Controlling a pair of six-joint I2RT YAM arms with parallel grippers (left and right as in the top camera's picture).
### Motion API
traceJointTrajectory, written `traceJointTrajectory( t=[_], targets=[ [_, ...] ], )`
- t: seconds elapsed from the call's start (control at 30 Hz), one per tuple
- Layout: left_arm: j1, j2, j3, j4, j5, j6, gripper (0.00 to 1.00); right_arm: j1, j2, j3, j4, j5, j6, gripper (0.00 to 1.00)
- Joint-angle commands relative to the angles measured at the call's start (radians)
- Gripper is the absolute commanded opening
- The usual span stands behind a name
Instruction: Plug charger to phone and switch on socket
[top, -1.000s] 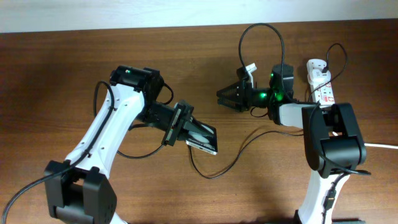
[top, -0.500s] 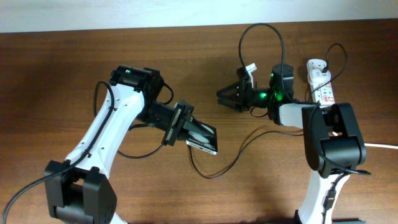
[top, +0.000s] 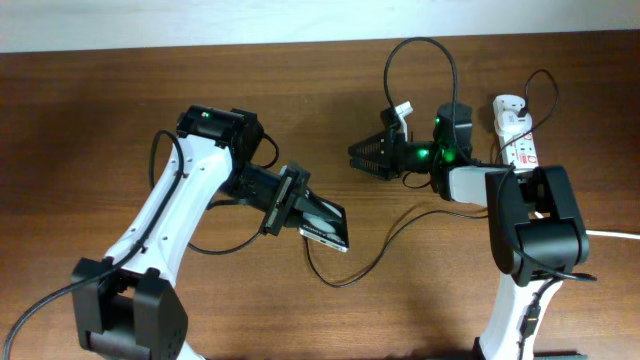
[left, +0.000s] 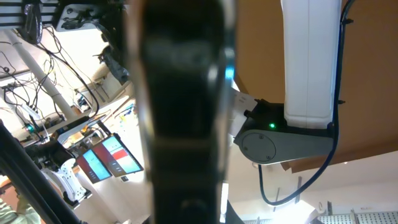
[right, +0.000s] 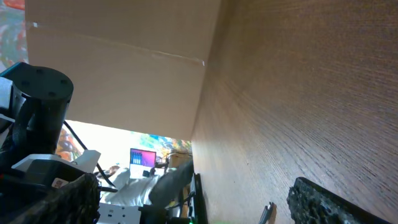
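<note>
My left gripper (top: 291, 201) is shut on one end of the phone (top: 324, 224), a flat black slab with a pale edge, held tilted well above the table. In the left wrist view the phone (left: 180, 112) is a dark blur filling the middle and hiding the fingers. My right gripper (top: 366, 158) stands open a short way to the phone's upper right, its jaws pointing left past the phone with nothing between them. Its dark fingertips (right: 336, 202) frame bare wood in the right wrist view. The charger cable (top: 345, 280) loops out from under the phone; I cannot see its plug tip. The white socket (top: 515, 130) lies at the far right.
A thin black cable (top: 420, 45) arcs high behind the right wrist. The thick white cord (top: 610, 234) leaves at the right edge. The right arm's base (top: 535, 235) stands in front of the socket. The table's far edge meets a pale wall (top: 200, 25).
</note>
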Motion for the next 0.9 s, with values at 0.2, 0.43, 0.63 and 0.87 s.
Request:
traceJointTrajectory(
  t=[0.2, 0.43, 0.63, 0.87],
  targets=[
    [0.002, -0.024, 0.004, -0.001, 0.023, -0.006, 0.00, -0.002, -0.002, -0.002, 0.000, 0.010, -0.015, 0.99],
    [0.002, -0.024, 0.004, -0.001, 0.012, -0.006, 0.00, -0.002, -0.002, -0.002, 0.000, 0.010, -0.015, 0.99],
    [0.002, -0.024, 0.004, -0.001, -0.004, -0.005, 0.00, -0.002, -0.002, -0.002, 0.000, 0.010, -0.015, 0.99],
    [0.002, -0.024, 0.004, -0.002, -0.046, -0.005, 0.00, -0.002, -0.002, -0.002, 0.000, 0.010, -0.015, 0.99]
  ],
)
